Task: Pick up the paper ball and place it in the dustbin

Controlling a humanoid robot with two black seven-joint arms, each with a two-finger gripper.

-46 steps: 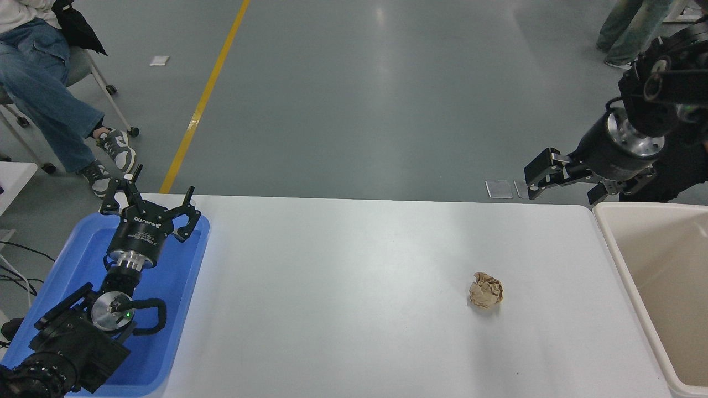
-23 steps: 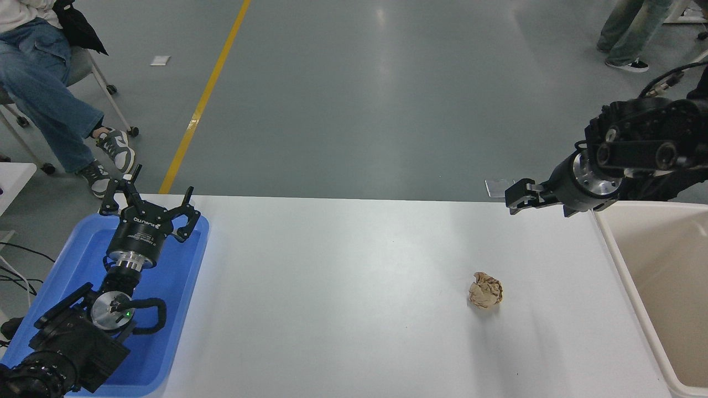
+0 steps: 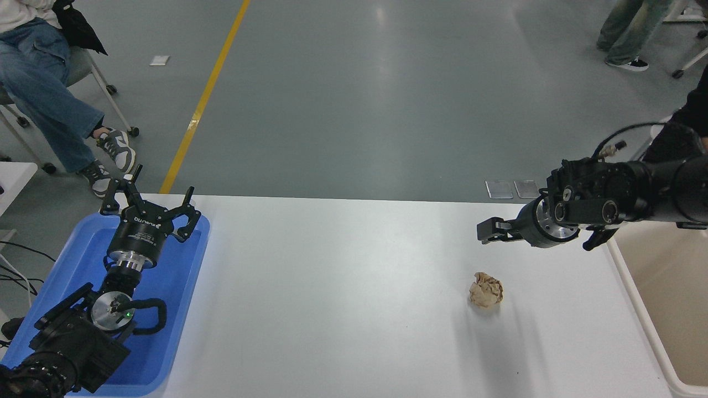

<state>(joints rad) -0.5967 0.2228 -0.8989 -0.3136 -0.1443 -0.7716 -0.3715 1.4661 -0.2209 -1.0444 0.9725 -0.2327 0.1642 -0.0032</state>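
Over on the right half of the white desk (image 3: 343,287) sits the paper ball (image 3: 486,290), a crumpled tan wad lying by itself on the bare surface, nothing touching it. The right hand (image 3: 485,230) hangs just beyond it, up and a bit toward the far edge, pointing left with the arm coming in sideways from the right edge. It's seen edge-on, so honestly I can't tell how far its fingers are spread; it isn't holding anything though.

Cream-beige dustbin (image 3: 636,309) stands at the desk's right end, only partly in view, and the right arm's wrist crosses over its far corner. What shows of the inside looks plain.

Left hand (image 3: 148,202) is parked at the lower left over a blue plastic tray (image 3: 182,276), fingers spread wide with nothing between them.

Past the desk there's grey floor with a yellow line (image 3: 206,97), and a seated person's jeans and sneakers (image 3: 108,157) at the top left.
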